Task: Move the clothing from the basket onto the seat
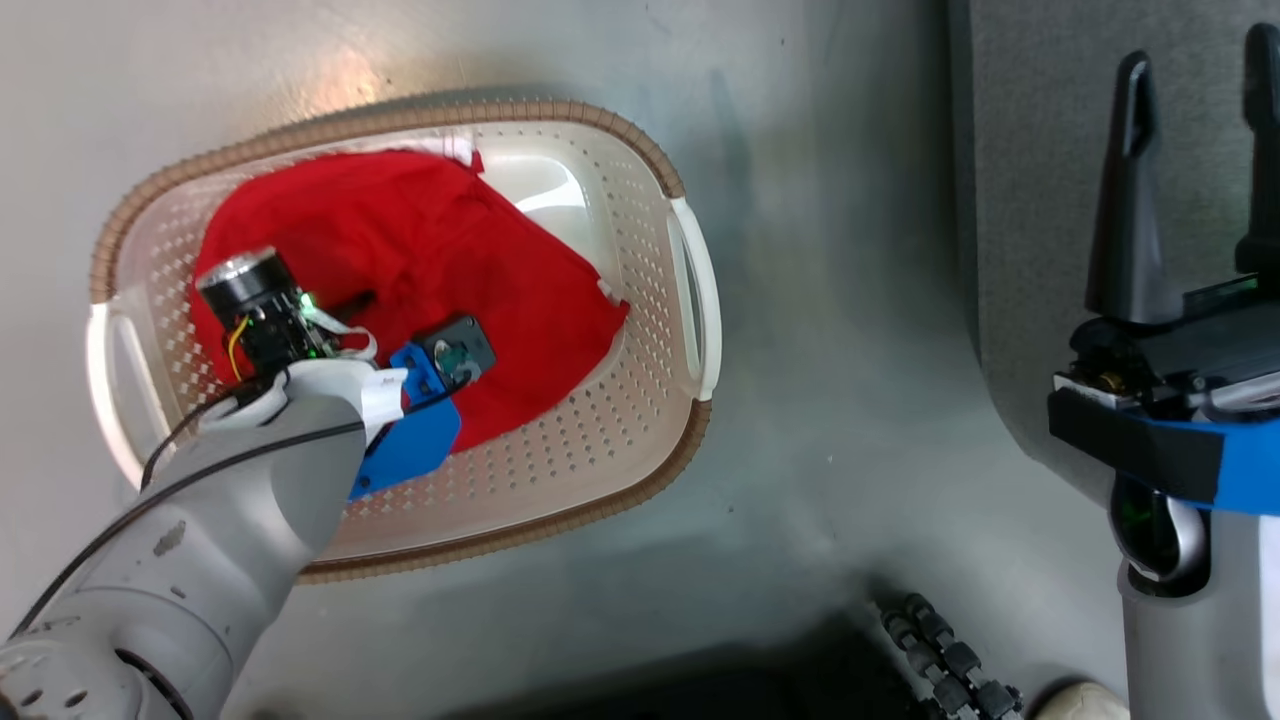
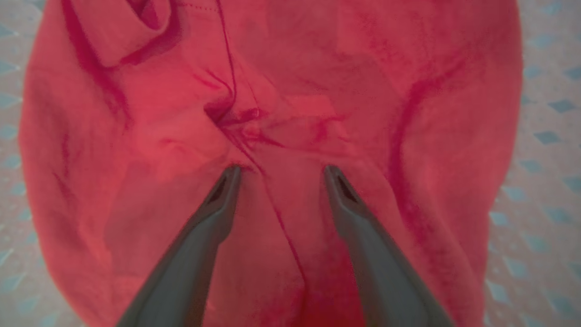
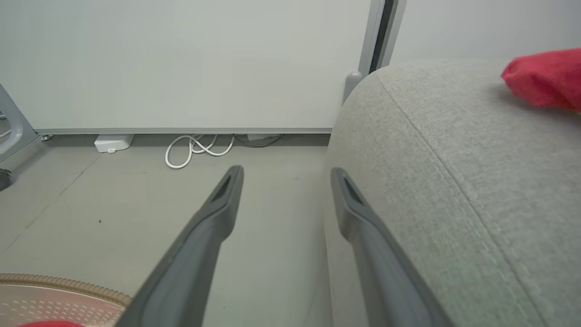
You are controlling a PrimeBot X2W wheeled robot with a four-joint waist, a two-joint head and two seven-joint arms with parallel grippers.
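Your basket (image 1: 600, 440) sits on open floor (image 1: 850, 300), seat (image 1: 1030, 200) edge at 3 o'clock of it. L gripper (image 2: 279, 170) points down inside, jaws parted over the red garment (image 2: 290, 91), nothing pinched. R gripper (image 3: 286, 175) hovers beside seat, jaws apart, empty. On seat lies a second red garment (image 3: 544, 77).

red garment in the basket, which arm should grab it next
Left. The left gripper hangs open inside the basket, its tips right at the red garment. The right gripper is open too, but sits over by the seat, away from the basket.
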